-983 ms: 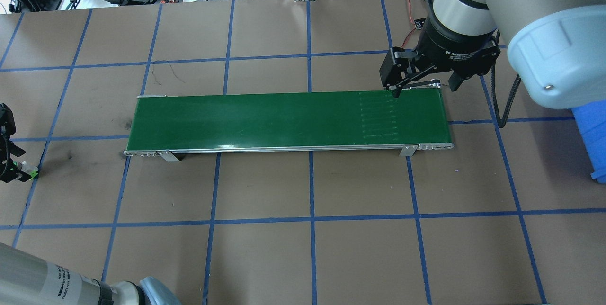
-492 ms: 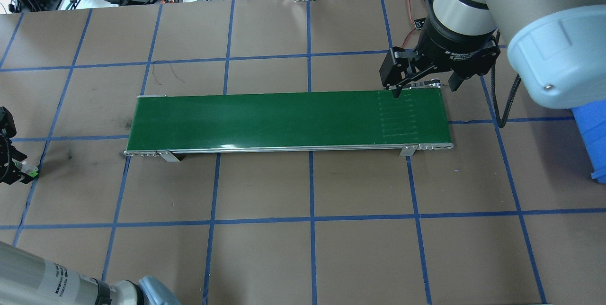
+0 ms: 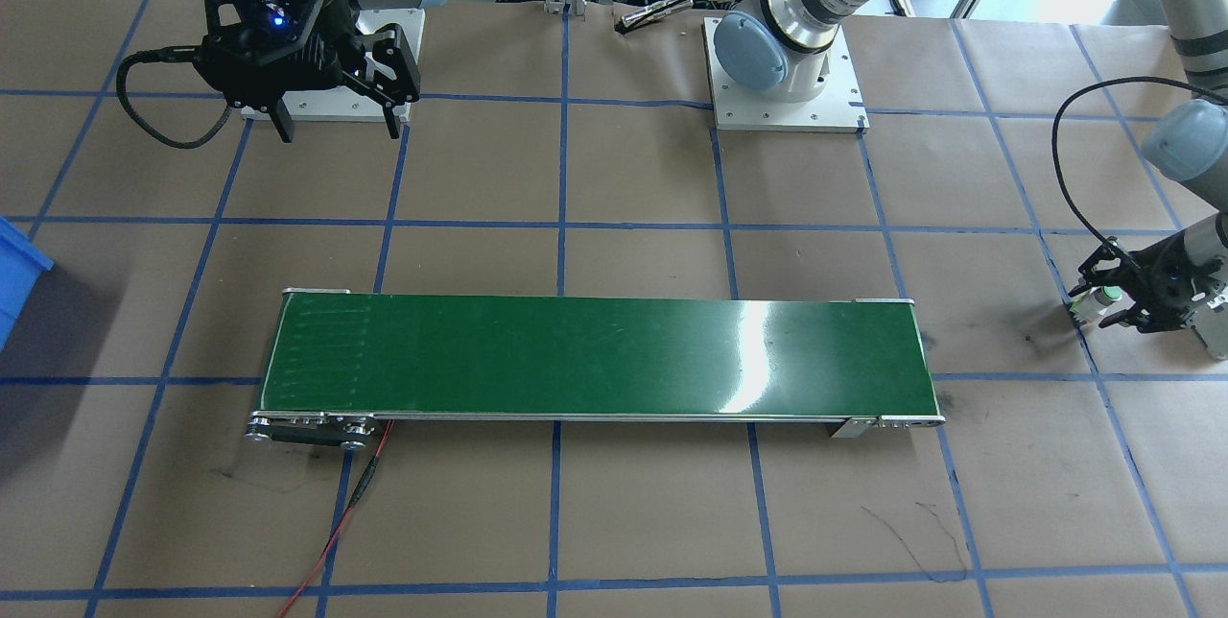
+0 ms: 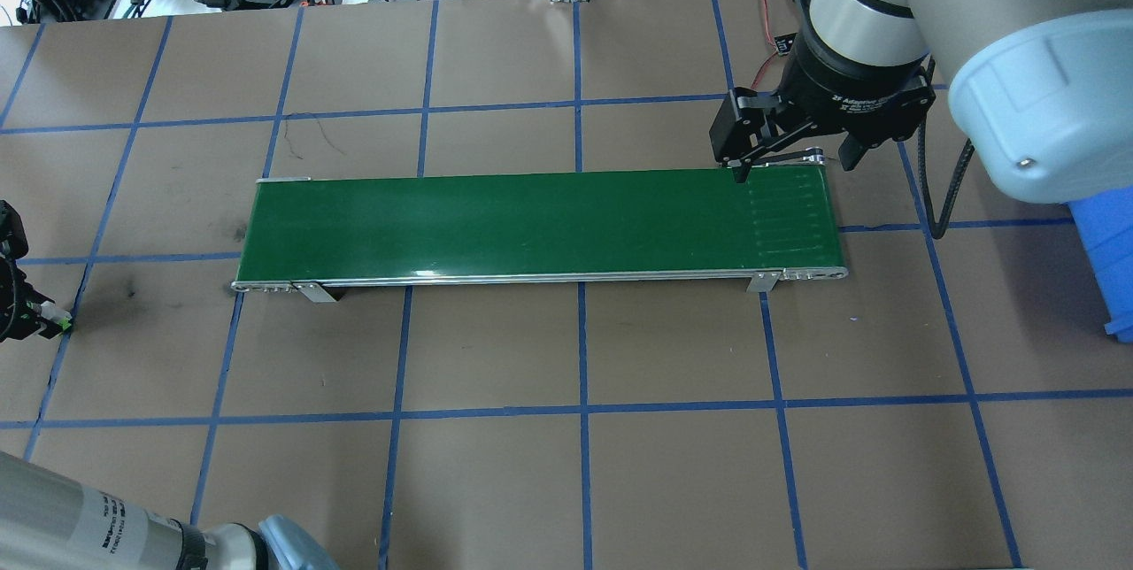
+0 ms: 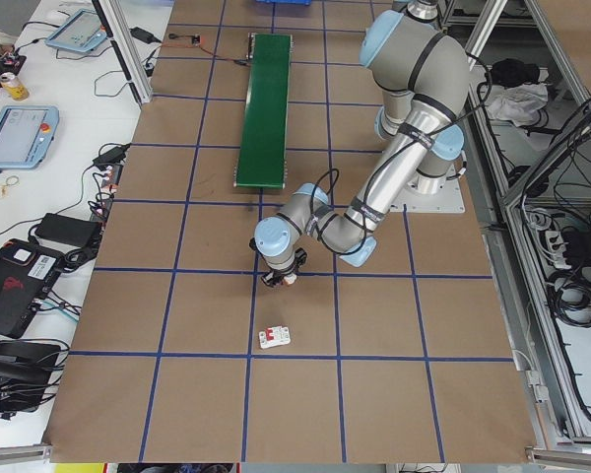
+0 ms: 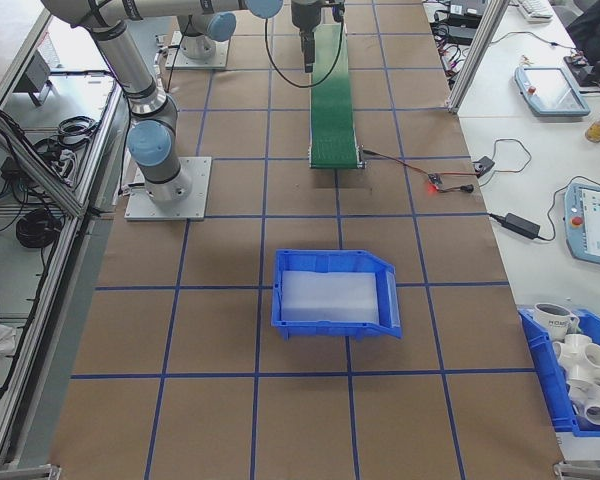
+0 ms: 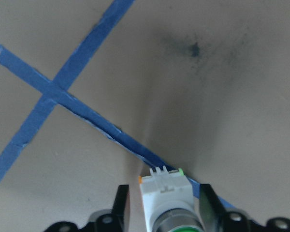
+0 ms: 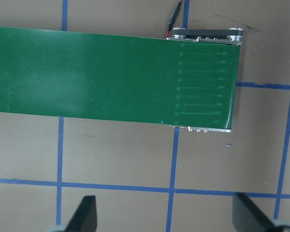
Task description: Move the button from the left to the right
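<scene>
Your button (image 7: 166, 203) sits between the left gripper (image 7: 164, 210) fingers, pinched at its body, low over the brown paper beside a blue tape line, well left of the green conveyor belt (image 4: 540, 225). You're at the grasp step: next, bring it to the belt's left end. The right gripper (image 4: 788, 165) waits spread wide above the belt's right end.

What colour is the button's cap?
Green, on the button; the left wrist view shows it best.
</scene>
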`<state>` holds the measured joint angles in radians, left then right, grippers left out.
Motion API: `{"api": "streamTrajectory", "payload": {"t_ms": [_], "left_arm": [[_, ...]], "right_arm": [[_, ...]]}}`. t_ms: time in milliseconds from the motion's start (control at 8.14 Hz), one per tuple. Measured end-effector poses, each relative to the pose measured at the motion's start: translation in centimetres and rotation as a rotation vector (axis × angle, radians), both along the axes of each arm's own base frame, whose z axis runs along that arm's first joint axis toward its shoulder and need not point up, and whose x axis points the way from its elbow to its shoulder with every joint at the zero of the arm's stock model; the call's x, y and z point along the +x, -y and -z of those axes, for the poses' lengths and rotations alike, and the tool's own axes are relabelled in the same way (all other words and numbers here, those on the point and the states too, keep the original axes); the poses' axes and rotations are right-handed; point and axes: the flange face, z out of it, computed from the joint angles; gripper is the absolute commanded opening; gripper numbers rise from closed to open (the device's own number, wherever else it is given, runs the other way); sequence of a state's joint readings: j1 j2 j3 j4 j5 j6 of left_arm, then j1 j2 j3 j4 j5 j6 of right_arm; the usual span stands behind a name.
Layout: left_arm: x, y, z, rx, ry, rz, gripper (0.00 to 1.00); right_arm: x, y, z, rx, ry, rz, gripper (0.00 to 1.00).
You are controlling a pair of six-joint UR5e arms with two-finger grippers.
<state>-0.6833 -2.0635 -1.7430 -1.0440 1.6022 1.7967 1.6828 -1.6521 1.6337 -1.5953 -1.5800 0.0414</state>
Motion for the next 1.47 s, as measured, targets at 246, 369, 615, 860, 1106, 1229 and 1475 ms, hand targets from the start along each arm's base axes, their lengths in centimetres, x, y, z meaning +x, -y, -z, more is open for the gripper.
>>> {"api": "streamTrajectory", "payload": {"t_ms": [246,369,615,860,1106,1229,1475], "left_arm": [[0.0,0.1,-0.4,-0.007,0.01,0.007,0.06],[0.0,0.1,-1.1,-0.016,0.019,0.015,0.05],[-0.5,0.4,-4.5,-0.064,0.058,0.111,0.0],[-3.1,1.7,-8.8,-0.116,0.109,0.231,0.0],[-9.3,5.0,-11.9,-0.167,0.134,0.374,0.0],[-13.5,6.8,-13.0,-0.214,0.113,0.446,0.0],[-22.4,9.3,-14.4,-0.257,0.066,0.54,0.0]], "right_arm": [[0.0,0.0,0.0,0.0,0.0,0.0,1.0],[0.0,0.0,0.0,0.0,0.0,0.0,1.0],[0.0,0.0,0.0,0.0,0.0,0.0,1.0],[0.0,0.0,0.0,0.0,0.0,0.0,1.0],[0.0,0.0,0.0,0.0,0.0,0.0,1.0],[0.0,0.0,0.0,0.0,0.0,0.0,1.0],[0.0,0.0,0.0,0.0,0.0,0.0,1.0]]}}
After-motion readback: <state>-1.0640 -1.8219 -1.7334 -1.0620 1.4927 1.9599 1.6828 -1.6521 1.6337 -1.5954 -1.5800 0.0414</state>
